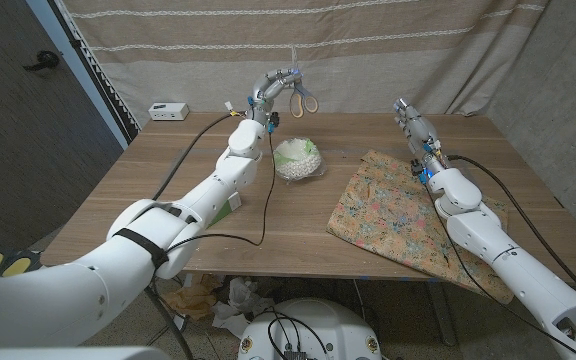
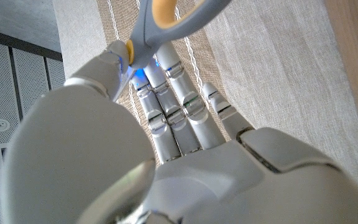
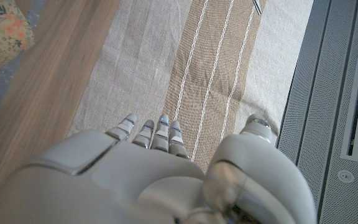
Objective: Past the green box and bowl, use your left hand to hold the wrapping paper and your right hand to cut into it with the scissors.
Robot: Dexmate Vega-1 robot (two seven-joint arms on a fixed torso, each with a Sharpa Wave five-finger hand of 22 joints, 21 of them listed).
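My left hand (image 1: pixel 271 90) is raised above the table's far edge and grips the scissors (image 1: pixel 301 95) at the pivot, their grey and yellow handles hanging free. In the left wrist view the scissors' pivot sits between the thumb and the fingers. The floral wrapping paper (image 1: pixel 393 215) lies on the right part of the table and overhangs its front edge; a corner of the paper (image 3: pixel 2 31) shows in the right wrist view. My right hand (image 1: pixel 411 122) hovers over the paper's far edge, its fingers (image 3: pixel 148 134) stretched out and holding nothing. The bowl (image 1: pixel 298 158) stands mid-table.
A sliver of the green box (image 1: pixel 230 210) shows under my left forearm. A small white device (image 1: pixel 169 111) sits at the table's back left corner. A striped curtain (image 1: pixel 368 50) hangs close behind the table. Crumpled paper (image 1: pixel 208 298) lies on the floor below.
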